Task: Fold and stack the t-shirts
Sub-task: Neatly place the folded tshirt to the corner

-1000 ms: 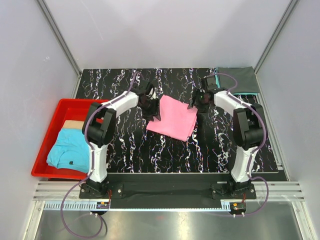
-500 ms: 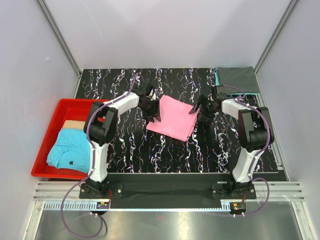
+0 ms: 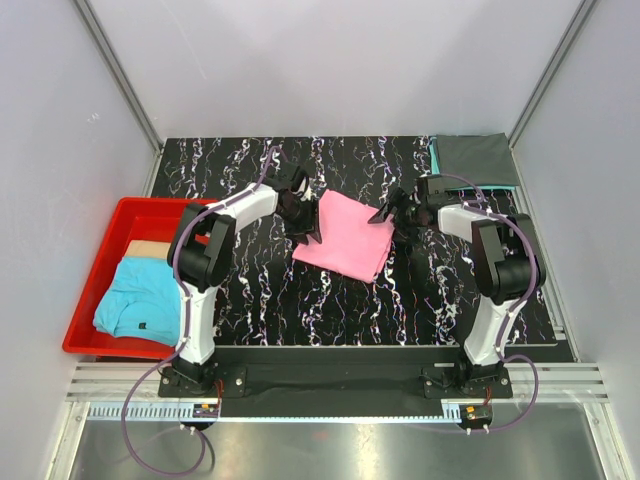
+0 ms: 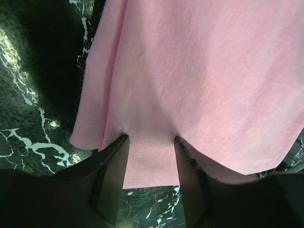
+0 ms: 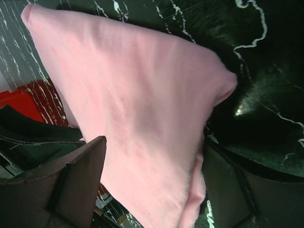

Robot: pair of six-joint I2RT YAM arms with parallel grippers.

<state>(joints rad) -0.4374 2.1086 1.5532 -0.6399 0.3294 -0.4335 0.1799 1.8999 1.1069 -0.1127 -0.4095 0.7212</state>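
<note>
Both astride pink t-shirt (image 3: 348,238) — left jaws half-open, right jaws wide, neither clamped, black white-veined table (image 3: 262,292), pale walls (image 3: 330,70).

Folded shirt (image 3: 345,238) on table (image 3: 260,290) ctr, bin (image 3: 150,215) left of table.

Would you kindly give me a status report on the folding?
Left gripper open, straddling pink t-shirt edge. Right gripper open around its corner. Nothing in the way.
</note>
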